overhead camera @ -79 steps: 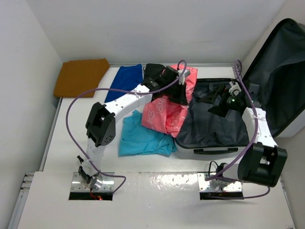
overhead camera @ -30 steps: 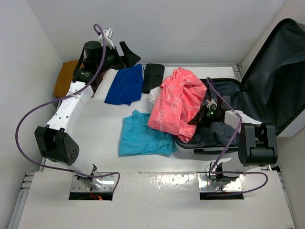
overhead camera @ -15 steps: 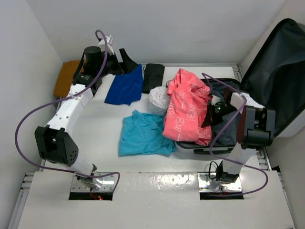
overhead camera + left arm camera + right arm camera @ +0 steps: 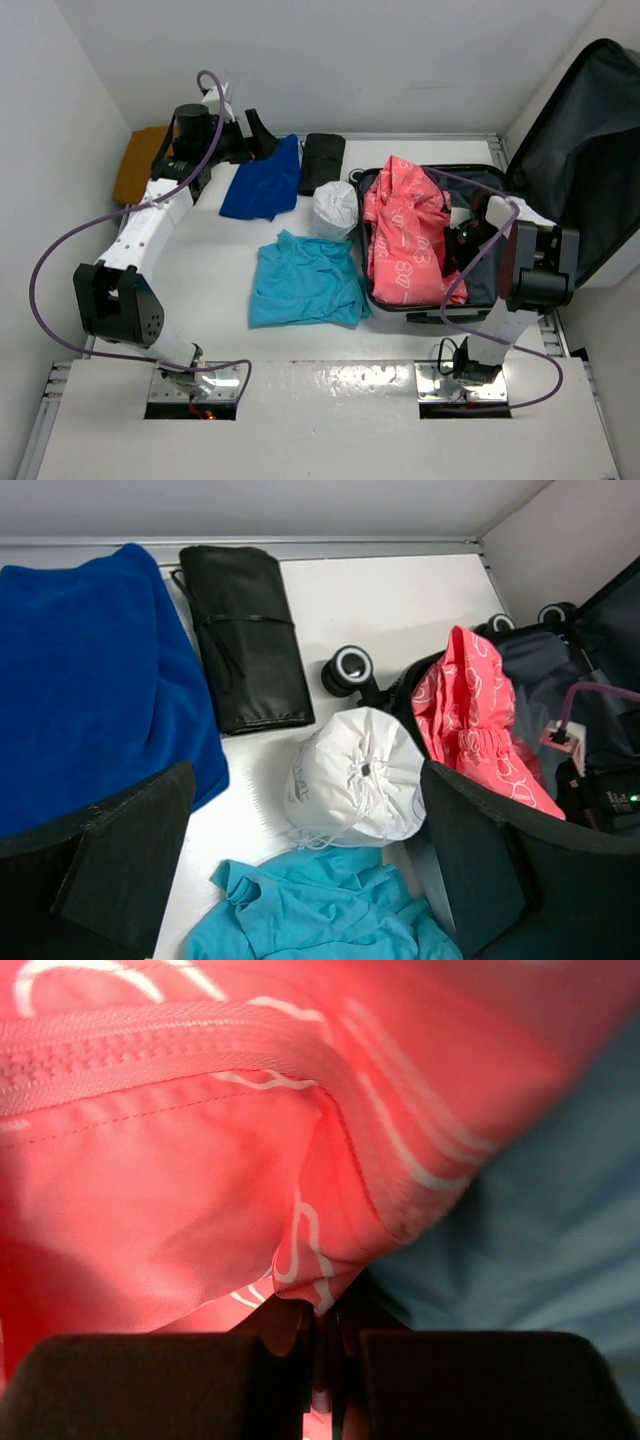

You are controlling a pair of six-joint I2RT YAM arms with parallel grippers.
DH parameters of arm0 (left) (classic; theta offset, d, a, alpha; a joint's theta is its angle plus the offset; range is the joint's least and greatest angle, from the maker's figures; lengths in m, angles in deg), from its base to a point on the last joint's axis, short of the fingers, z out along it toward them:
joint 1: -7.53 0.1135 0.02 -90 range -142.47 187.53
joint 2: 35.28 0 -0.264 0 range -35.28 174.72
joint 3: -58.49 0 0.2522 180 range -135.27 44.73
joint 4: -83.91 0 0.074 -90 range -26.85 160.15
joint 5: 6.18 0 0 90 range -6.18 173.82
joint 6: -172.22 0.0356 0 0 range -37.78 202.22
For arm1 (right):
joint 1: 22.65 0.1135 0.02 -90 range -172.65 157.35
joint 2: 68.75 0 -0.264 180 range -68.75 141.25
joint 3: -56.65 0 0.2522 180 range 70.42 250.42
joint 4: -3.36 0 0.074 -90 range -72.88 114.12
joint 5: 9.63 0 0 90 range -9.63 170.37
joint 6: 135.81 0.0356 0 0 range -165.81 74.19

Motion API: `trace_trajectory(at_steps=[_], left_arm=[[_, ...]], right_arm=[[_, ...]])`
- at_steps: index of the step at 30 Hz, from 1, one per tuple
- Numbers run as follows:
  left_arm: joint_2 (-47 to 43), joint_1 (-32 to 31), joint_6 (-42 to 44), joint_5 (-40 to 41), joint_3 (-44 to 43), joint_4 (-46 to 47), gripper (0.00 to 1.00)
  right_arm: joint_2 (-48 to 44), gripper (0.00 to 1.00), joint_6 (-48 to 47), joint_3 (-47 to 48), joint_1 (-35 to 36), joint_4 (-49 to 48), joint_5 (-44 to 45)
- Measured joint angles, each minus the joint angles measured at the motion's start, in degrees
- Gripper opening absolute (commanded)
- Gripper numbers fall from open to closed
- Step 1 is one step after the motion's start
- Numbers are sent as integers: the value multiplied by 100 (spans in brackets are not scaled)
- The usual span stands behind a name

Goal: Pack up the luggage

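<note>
Inside open luggage (image 4: 585, 150), right fingers (image 4: 150, 1385) pinch pink garment (image 4: 405, 245); left fingers (image 4: 120, 880) apart.

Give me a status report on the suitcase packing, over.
Left gripper open, over blue cloth. Right gripper shut on pink garment, inside the luggage, lid up. Outside it: white pouch, teal shirt, black pouch.
</note>
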Motion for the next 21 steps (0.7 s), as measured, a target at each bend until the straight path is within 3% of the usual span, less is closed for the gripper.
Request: trace_trajectory(at_steps=[5, 8, 10, 13, 17, 21], left_arm=[[0, 0, 83, 138, 94, -7, 100], [2, 0, 177, 181, 140, -9, 100], [0, 0, 225, 192, 184, -2, 100], [-13, 11, 350, 201, 302, -2, 100], [-68, 42, 470, 192, 501, 7, 100], [-114, 98, 509, 219, 612, 70, 100]], right_arm=[[0, 32, 142, 184, -11, -151, 256], [-57, 62, 199, 466, 13, -101, 160], [-269, 68, 223, 621, -28, -20, -101], [-828, 65, 341, 798, -199, 0, -549], [-1773, 34, 1202, 710, -289, -925, -1121], [-1899, 26, 2103, 675, 232, -2238, -1272]])
